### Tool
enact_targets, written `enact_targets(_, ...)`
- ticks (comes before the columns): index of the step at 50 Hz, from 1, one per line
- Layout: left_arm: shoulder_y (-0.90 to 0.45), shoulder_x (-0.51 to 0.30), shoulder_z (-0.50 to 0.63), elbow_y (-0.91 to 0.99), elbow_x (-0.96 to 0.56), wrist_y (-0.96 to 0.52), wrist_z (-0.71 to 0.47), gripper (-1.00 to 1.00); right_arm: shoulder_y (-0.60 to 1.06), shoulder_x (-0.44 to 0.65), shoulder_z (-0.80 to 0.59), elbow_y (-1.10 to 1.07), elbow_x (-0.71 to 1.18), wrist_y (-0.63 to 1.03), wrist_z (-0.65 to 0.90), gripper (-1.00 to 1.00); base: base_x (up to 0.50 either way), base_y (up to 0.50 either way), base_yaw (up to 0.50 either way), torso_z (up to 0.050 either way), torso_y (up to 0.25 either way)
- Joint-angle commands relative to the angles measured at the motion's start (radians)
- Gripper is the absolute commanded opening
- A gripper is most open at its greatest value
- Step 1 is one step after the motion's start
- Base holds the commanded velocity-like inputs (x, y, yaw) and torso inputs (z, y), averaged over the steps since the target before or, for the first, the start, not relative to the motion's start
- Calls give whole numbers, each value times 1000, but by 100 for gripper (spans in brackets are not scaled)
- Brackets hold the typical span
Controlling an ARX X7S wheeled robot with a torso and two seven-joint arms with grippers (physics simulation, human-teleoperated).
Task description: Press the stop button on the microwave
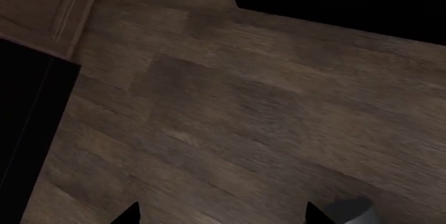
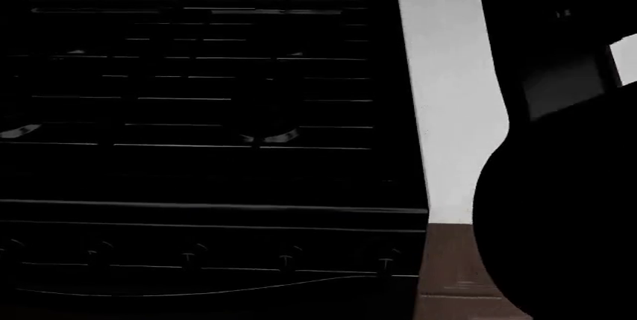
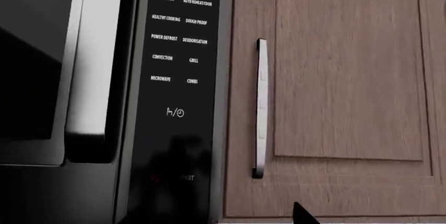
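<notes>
Right wrist view: facing the microwave [image 3: 104, 98], control panel [image 3: 175, 78] close ahead, faint stop button [image 3: 159, 178] low on it beside the start label. Right pincer [image 3: 304, 214] barely in frame, only one dark tip; open or closed, cannot tell. Left pincer [image 1: 221, 214] spread, empty, over wooden floor [image 1: 244, 114]. Risk: drifting sideways toward the cabinet handle [image 3: 260, 109], or hitting start instead, given dim lettering.
</notes>
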Motion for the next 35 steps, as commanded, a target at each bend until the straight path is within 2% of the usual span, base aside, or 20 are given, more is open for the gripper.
enact_targets(1, -5, 1, 2, 0, 0, 0, 0, 100, 52, 0, -147, 3, 183, -51, -10, 100, 500, -176, 0, 50, 105)
enact_targets(8, -5, 1, 2, 0, 0, 0, 0, 100, 60, 0, -212, -16, 284, -63, 2, 100, 483, -164, 0, 50, 107)
enact_targets(22, -5, 1, 2, 0, 0, 0, 0, 100, 99, 0, -315, -38, 468, -63, 37, 100, 0, 0, 0, 50, 107)
enact_targets(24, -5, 1, 2, 0, 0, 0, 0, 100, 96, 0, -349, -51, 456, -46, 36, 100, 0, 0, 0, 50, 106)
enact_targets(30, -5, 1, 2, 0, 0, 0, 0, 100, 82, 0, -365, -66, 444, -74, 36, 100, 195, 497, 0, 50, 107)
enact_targets(35, -5, 1, 2, 0, 0, 0, 0, 100, 77, 0, -362, -61, 444, -85, 47, 100, 0, 0, 0, 50, 107)
